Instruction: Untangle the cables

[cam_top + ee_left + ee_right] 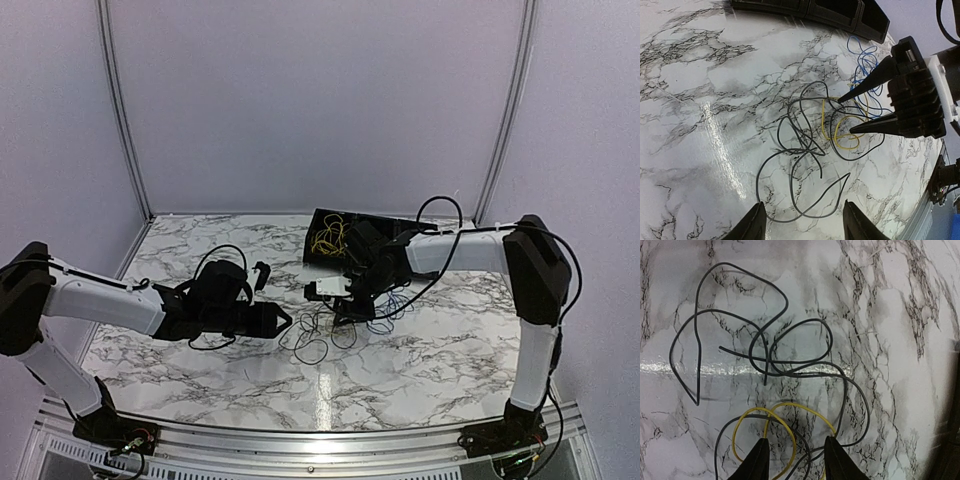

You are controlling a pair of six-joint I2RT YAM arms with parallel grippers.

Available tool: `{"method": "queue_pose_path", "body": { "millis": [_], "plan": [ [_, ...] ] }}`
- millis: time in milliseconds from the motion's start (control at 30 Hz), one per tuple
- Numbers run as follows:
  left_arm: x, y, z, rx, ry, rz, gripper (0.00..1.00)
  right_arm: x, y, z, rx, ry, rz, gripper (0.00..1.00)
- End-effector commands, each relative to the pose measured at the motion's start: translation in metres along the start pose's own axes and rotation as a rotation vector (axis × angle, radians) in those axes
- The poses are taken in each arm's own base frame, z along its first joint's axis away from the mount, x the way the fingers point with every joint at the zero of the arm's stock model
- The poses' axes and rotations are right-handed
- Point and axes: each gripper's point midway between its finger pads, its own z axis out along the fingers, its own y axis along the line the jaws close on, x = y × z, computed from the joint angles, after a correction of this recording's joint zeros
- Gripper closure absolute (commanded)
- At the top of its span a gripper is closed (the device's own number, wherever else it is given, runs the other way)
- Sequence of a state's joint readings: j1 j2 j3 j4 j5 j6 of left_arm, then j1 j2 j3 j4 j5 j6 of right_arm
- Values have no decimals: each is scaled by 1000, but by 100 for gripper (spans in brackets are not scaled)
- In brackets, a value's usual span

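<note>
The left claw (805, 227) is hovering low over the marble table (700, 100), its fingers standing well apart and gripping nothing; the black cable (799, 150) is sprawling in loose loops just ahead of its tips, with the nearest loop reaching into the gap between them; the right claw (855, 116) is pointing in from the far side of the tangle, facing the left one, its jaws likewise parted and clamping nothing; the yellow cable (772, 412) is curling right at its tips, one loop running in between the fingers, though whether either finger is touching it I cannot tell; the black cable is crossing the yellow there and looping on ahead of the right claw; the blue cable (865, 60) is lying beside the right claw, back from its tips; a black tray (840, 12) is sitting behind the right claw, with more yellow wire (328, 238) bunching inside it.
</note>
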State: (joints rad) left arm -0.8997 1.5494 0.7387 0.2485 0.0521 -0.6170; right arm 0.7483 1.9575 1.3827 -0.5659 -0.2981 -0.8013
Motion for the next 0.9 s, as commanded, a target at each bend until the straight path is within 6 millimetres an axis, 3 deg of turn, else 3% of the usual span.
{"method": "queue_pose_path", "body": {
  "millis": [0, 200, 433, 567, 667, 800, 867],
  "plan": [
    [-9, -10, -1, 21, -12, 18, 45, -1, -8, 6, 16, 29, -12, 64],
    [-11, -12, 1, 23, -14, 21, 45, -4, -10, 8, 5, 35, 11, 81],
    [-14, -15, 3, 27, -17, 31, 45, -21, -15, -16, 34, -3, 7, 100],
    [-32, -29, -1, 60, -72, 70, 44, -55, -22, -55, 64, -105, 34, 100],
    [-55, -58, -15, 116, -207, 165, 42, -87, -25, -91, 80, -211, 52, 100],
    [-93, -78, -30, 130, -360, 199, 37, -118, -25, -128, 80, -320, 75, 100],
    [-110, -81, -36, 100, -428, 195, 24, -126, -26, -139, 80, -350, 88, 100]
  ]
}}
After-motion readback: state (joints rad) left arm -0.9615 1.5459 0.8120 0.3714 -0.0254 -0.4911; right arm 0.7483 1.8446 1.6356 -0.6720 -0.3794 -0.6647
